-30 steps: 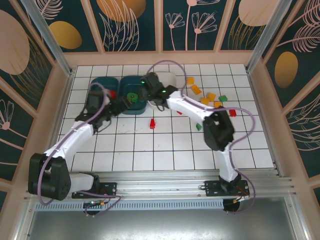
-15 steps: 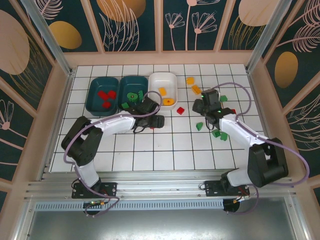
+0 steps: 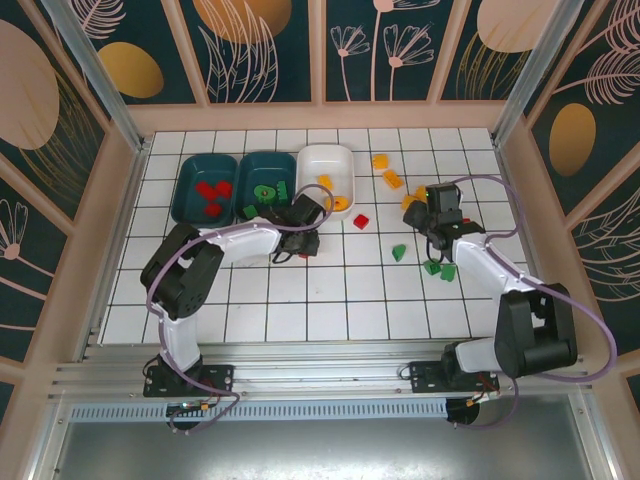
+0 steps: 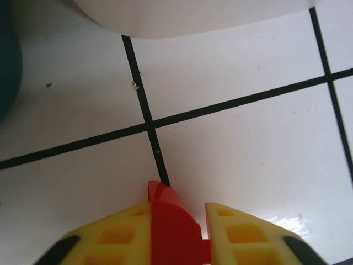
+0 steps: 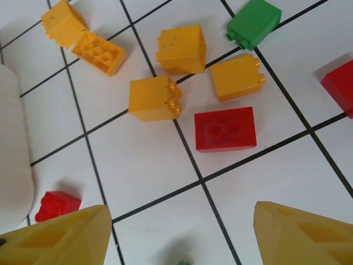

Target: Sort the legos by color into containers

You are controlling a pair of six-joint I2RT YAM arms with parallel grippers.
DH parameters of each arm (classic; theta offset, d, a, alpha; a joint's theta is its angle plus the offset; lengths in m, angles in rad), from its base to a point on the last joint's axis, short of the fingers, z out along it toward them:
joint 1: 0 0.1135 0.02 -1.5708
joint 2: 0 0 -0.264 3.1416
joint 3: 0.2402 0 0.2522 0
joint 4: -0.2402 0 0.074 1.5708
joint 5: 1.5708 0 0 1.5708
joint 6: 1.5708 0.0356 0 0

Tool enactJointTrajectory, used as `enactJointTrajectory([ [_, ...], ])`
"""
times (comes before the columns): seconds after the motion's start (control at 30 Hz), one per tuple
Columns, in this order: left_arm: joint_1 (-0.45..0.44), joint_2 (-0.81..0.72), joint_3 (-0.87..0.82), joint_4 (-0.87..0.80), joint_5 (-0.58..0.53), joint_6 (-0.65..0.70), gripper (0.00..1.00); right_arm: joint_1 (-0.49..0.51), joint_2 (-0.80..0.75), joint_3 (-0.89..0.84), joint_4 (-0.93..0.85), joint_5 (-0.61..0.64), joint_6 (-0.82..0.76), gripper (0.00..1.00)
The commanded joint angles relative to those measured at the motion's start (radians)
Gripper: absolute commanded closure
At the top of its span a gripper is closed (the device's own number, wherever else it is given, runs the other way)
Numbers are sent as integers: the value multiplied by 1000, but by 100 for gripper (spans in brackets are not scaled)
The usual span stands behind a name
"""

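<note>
Left gripper (image 4: 176,214) pinches a red lego (image 4: 168,226); right gripper (image 5: 182,212) hangs spread wide above loose legos (image 5: 154,98).

I'm watching the red lego (image 4: 172,229) in my left end effector (image 4: 177,214) running off the bottom edge, and a second red lego (image 5: 341,91) getting clipped at the right wrist view's side.

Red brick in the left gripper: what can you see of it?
The red brick looks like glossy solid-red plastic, its rounded edge poking past the fingertips. The left gripper is shut on it, yellow fingers pressing both sides. It sits over the tiled table at a grout crossing, short of the white tray. Studs and underside are hidden; whether it is lifted, I cannot tell.
</note>
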Motion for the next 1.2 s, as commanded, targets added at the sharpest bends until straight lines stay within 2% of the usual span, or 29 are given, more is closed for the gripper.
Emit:
enactJointTrajectory([
  [0.0, -2, -37, -49, -2, 10, 2, 91, -15, 34, 25, 66, 2, 34, 31],
  [0.17, -2, -166, -46, -24, -12, -17, 95, -14, 37, 20, 107, -38, 46, 32],
  [0.23, -1, -236, -25, -34, -46, -15, 96, -15, 44, 30, 105, -31, 38, 32],
  [0.37, 34, -275, 65, -101, -134, 1, 97, -16, 63, 49, 105, -38, 32, 32],
  [0.43, 118, -289, 57, -74, -103, -23, 100, -15, 72, 56, 106, -51, 30, 32],
  [0.53, 294, -319, -17, 38, -7, -102, 100, -16, 94, 75, 107, -66, 19, 32],
  [0.7, 541, -319, -77, 134, 56, -205, 100, -17, 201, 173, 49, -92, -54, 32],
  [0.8, 620, -291, -89, 170, 68, -243, 100, -15, 315, 261, -22, -55, -70, 29],
  [0.97, 693, -224, -78, 187, 120, -257, 98, -17, 430, 334, -42, 38, -98, 25],
  [1.03, 706, -213, -87, 204, 139, -260, 92, -21, 462, 373, -48, 58, -109, 24],
  [1.07, 711, -209, -93, 210, 140, -260, 86, -22, 480, 391, -49, 48, -114, 23],
  [1.13, 718, -203, -95, 217, 153, -258, 67, -27, 522, 435, -72, 38, -113, 23],
  [1.17, 718, -202, -94, 220, 162, -255, 61, -26, 540, 452, -79, 31, -119, 23],
])
